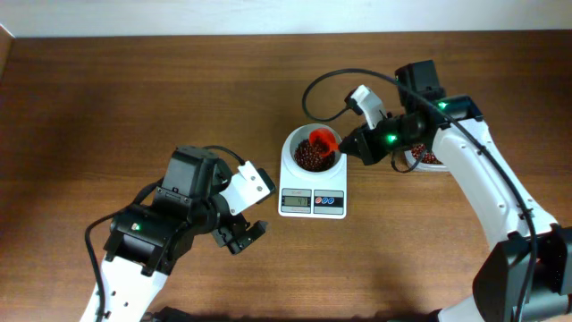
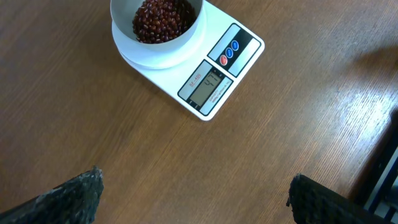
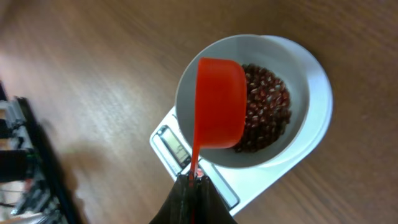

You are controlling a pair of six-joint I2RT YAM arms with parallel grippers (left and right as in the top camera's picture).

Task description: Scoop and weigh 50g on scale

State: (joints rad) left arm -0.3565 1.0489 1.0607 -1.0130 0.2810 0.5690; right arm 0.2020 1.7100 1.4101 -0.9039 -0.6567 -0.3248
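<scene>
Small dark reddish-brown beans (image 3: 267, 109) fill the bowl (image 3: 186, 93) of the white digital scale (image 2: 214, 81). The right gripper (image 3: 194, 185), clamped on an orange-red plastic scoop (image 3: 219, 102), tips it above. The left gripper (image 2: 196, 199) gapes near the scale. The reading is about 47, but topping-up may remain.

Bowl (image 2: 155, 53) cut off at top edge; scoop (image 3: 219, 102) hides some beans (image 3: 267, 115); overhead display (image 1: 296, 200) readable.

The left arm (image 1: 147, 234) reaches in from the lower left. The left pincer (image 1: 241, 234) is held up and tilted, its jaws spread wide and empty. The right arm (image 1: 487, 183) comes up from the lower right and bends leftward. The right pincer (image 1: 350, 143) is clamped tight on the scoop (image 3: 217, 102) handle.
</scene>
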